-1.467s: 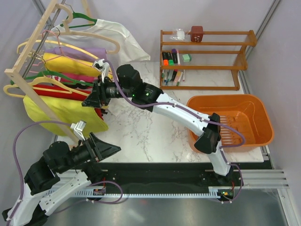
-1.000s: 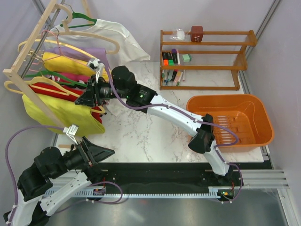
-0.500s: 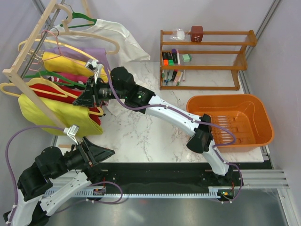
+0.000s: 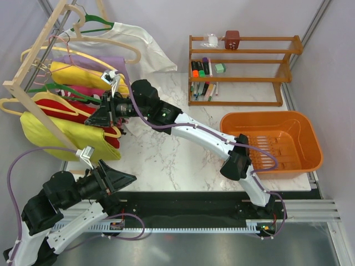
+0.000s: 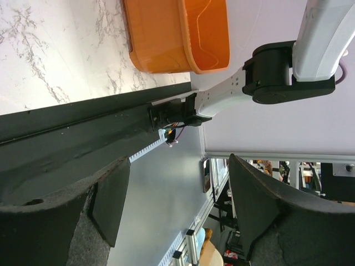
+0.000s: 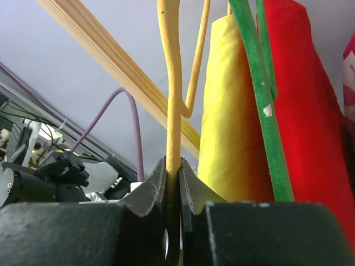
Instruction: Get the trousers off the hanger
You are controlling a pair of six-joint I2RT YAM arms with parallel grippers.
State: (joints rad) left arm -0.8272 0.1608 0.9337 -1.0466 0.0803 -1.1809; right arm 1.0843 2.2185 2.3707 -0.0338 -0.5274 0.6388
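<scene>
My right tool is clamped on the hanger, with the trousers hanging just beside it. My left tool hangs with its jaws apart, gripping nothing

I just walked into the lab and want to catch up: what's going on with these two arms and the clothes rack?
The right gripper is clamped on the pale yellow-orange hanger at the wooden rack. The lime-yellow trousers are draped over that hanger, not yet off it. The left gripper is open and empty, well above the table by its near edge, holding nothing.
</scene>
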